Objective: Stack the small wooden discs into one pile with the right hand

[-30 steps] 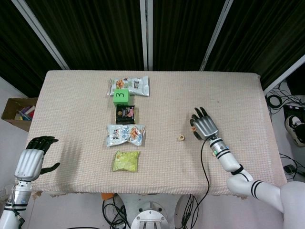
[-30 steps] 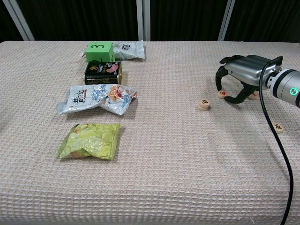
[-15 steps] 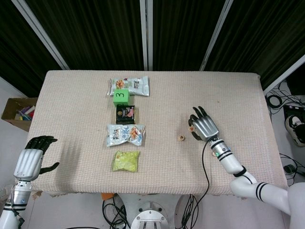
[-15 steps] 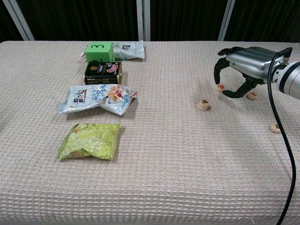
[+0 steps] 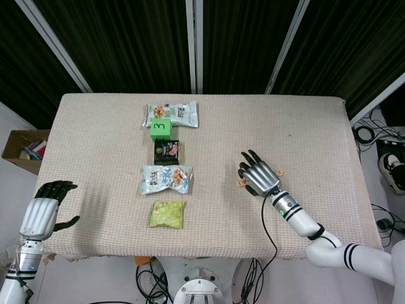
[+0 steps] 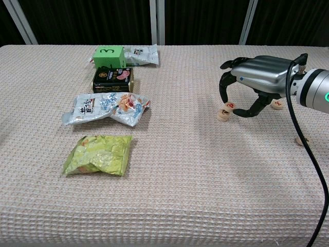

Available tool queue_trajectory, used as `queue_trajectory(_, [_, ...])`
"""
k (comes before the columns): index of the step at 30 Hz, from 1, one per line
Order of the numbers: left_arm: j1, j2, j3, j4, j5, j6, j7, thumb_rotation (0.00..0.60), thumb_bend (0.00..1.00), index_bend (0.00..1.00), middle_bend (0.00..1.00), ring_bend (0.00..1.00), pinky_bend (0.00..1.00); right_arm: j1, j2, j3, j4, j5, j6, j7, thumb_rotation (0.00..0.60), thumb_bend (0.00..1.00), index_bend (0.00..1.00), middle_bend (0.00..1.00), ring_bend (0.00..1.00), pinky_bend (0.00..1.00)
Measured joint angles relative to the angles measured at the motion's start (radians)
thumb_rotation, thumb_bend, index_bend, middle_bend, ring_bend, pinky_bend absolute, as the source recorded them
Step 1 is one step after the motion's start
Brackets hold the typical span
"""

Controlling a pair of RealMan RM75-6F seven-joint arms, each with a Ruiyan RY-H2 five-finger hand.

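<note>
My right hand (image 6: pixel 255 78) (image 5: pixel 258 176) hovers over the right half of the table and pinches a small wooden disc (image 6: pixel 230 106) with a red mark between a fingertip and the thumb. That disc hangs just above and to the right of two stacked wooden discs (image 6: pixel 222 116) (image 5: pixel 241 182) lying on the cloth. A loose disc (image 6: pixel 277 104) (image 5: pixel 279 171) lies to the right of the hand. Another disc (image 6: pixel 299 140) sits nearer the front right, partly behind the black cable. My left hand (image 5: pixel 41 212) hangs with fingers apart at the table's front left edge, holding nothing.
A column of items runs down the left middle: a white snack packet (image 6: pixel 140 53), a green cube (image 6: pixel 108 55), a black tin (image 6: pixel 113 80), a silver packet (image 6: pixel 107 109) and a green packet (image 6: pixel 98 155). A black cable (image 6: pixel 306 154) trails from my right wrist.
My right hand has moved left with the red-marked disc, from beside the loose disc on the right to just over the two stacked discs lying further left. The left hand has stayed put.
</note>
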Motion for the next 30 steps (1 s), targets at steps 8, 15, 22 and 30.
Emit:
queue_trajectory(8, [-0.001,-0.003,0.0,0.005,0.0,-0.002,-0.004,0.6,0.09,0.27,0.23,0.17,0.19,0.013,-0.014,-0.002,0.004,0.019,-0.005,-0.057,0.6,0.35,0.48,0.28,0.0,0.0])
queue_trajectory(15, [-0.001,-0.003,0.0,0.006,-0.001,-0.003,-0.005,0.6,0.09,0.27,0.23,0.17,0.19,0.023,-0.03,-0.002,0.015,0.032,-0.008,-0.075,0.6,0.35,0.46,0.27,0.0,0.0])
queue_trajectory(22, [-0.001,-0.004,0.0,0.008,-0.001,-0.002,-0.006,0.6,0.09,0.27,0.23,0.17,0.19,0.025,-0.031,-0.004,0.015,0.035,-0.004,-0.076,0.6,0.35,0.43,0.27,0.0,0.0])
queue_trajectory(30, [-0.001,-0.004,0.0,0.008,-0.001,-0.002,-0.007,0.6,0.09,0.27,0.23,0.17,0.19,0.023,-0.031,-0.01,0.013,0.033,0.001,-0.072,0.6,0.35,0.42,0.27,0.0,0.0])
